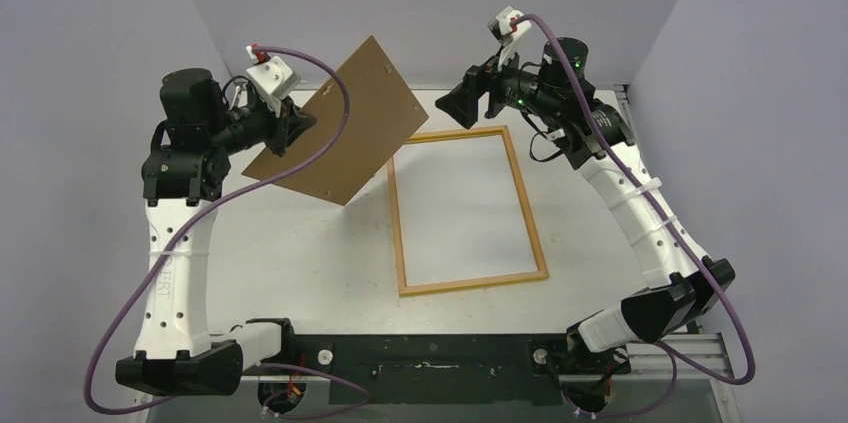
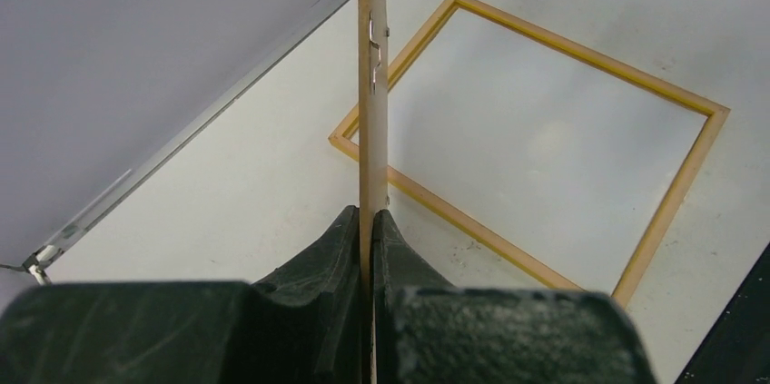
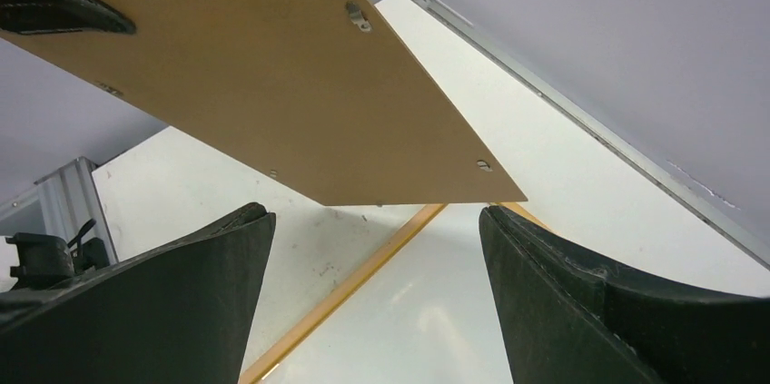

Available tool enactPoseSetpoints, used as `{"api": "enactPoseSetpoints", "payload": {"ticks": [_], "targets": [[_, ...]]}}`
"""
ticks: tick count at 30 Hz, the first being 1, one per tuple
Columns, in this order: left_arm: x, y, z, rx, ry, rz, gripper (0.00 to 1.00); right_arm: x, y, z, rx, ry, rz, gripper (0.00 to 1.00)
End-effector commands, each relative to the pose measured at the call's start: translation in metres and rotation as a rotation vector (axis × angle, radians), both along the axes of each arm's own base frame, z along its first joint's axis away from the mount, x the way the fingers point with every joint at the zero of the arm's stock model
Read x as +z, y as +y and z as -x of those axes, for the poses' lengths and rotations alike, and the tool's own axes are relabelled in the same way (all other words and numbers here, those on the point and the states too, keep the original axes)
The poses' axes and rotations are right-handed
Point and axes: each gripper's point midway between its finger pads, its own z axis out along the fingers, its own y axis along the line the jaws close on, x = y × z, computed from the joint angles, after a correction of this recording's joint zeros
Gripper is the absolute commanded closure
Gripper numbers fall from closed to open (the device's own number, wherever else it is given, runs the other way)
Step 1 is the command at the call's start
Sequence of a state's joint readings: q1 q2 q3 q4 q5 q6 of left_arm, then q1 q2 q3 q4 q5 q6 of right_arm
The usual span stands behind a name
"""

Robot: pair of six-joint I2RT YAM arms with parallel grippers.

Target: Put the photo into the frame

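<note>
**Photo out of sight while the backing board hangs over the frame**

Photo: none of the views shows it, so I cannot tell where it lies.

At the left, the left pincer (image 2: 370, 216) is closed tight on one edge of the brown backing board (image 1: 345, 123) and holds it aloft and tilted. The board's lower corner hangs near the left rail of the frame (image 1: 473, 282).

The grip is narrow and on the rim only. I judge the board could pivot or slip in the jaws, and a drop would strike that rail and knock the frame askew.

The frame lies flat in the middle of the counter (image 1: 300, 253), its plain wood side up, a smooth, glossy white surface visible inside it. If the board is lowered in now, the photo would be shut out.

At the right, the right pincer (image 3: 377, 221) stands wide open and holds nothing. It is raised above the frame's far edge, with the board's corner close in front of it. A careless reach could bump the board and twist it out of the left grip.
</note>
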State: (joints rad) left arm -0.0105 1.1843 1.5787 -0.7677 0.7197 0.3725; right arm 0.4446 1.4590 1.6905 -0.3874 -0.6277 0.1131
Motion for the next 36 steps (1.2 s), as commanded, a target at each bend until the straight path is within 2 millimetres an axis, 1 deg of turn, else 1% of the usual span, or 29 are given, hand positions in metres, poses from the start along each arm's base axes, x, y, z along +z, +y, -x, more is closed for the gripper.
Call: {"api": "enactPoseSetpoints", "payload": {"ticks": [1,3,4,5,7,12,16,19,21,23,26,28,30,31,33,34,35,36], "targets": [[0.064,-0.008,0.019,-0.053,-0.175,0.038,1.00,0.022,-0.008,0.014,0.028,-0.106,0.008,0.14],[0.075,-0.011,0.026,-0.060,-0.177,0.062,1.00,0.017,-0.008,0.018,0.055,-0.111,0.034,0.12],[0.081,-0.012,0.028,-0.066,-0.171,0.078,1.00,0.016,-0.008,0.020,0.082,-0.135,0.062,0.08],[0.082,-0.015,0.031,-0.081,-0.154,0.092,1.00,0.011,-0.008,0.022,0.113,-0.139,0.083,0.07],[0.084,-0.021,0.036,-0.120,-0.120,0.119,1.00,0.006,-0.010,0.020,0.136,-0.137,0.113,0.06],[0.089,-0.037,0.054,-0.239,-0.118,0.170,1.00,0.013,-0.015,0.011,0.140,-0.168,0.141,0.05],[0.096,-0.046,0.068,-0.339,-0.125,0.192,1.00,0.021,-0.025,0.006,0.130,-0.195,0.164,0.05],[0.101,-0.053,0.077,-0.418,-0.131,0.215,1.00,0.030,-0.028,0.017,0.189,-0.183,0.157,0.04],[0.103,-0.057,0.080,-0.462,-0.125,0.226,1.00,0.036,-0.025,0.029,0.255,-0.191,0.123,0.04],[0.103,-0.060,0.083,-0.506,-0.117,0.238,1.00,0.035,-0.023,0.038,0.303,-0.183,0.111,0.04],[0.105,-0.063,0.085,-0.564,-0.115,0.253,1.00,0.027,-0.023,0.045,0.334,-0.165,0.110,0.05],[0.106,-0.065,0.082,-0.578,-0.118,0.259,1.00,0.025,-0.022,0.052,0.366,-0.151,0.099,0.07],[0.106,-0.064,0.078,-0.568,-0.119,0.261,1.00,0.029,-0.023,0.060,0.415,-0.129,0.048,0.13],[0.105,-0.064,0.076,-0.566,-0.117,0.261,1.00,0.034,-0.021,0.066,0.443,-0.087,-0.005,0.17],[0.104,-0.064,0.073,-0.569,-0.114,0.261,1.00,0.050,-0.018,0.076,0.506,-0.035,-0.124,0.29],[0.103,-0.064,0.072,-0.573,-0.114,0.262,1.00,0.062,-0.016,0.081,0.545,-0.038,-0.186,0.36],[0.103,-0.064,0.071,-0.572,-0.115,0.261,1.00,0.076,-0.015,0.089,0.588,-0.048,-0.245,0.40],[0.103,-0.064,0.070,-0.571,-0.115,0.262,1.00,0.086,-0.015,0.098,0.630,-0.076,-0.278,0.41]]}}
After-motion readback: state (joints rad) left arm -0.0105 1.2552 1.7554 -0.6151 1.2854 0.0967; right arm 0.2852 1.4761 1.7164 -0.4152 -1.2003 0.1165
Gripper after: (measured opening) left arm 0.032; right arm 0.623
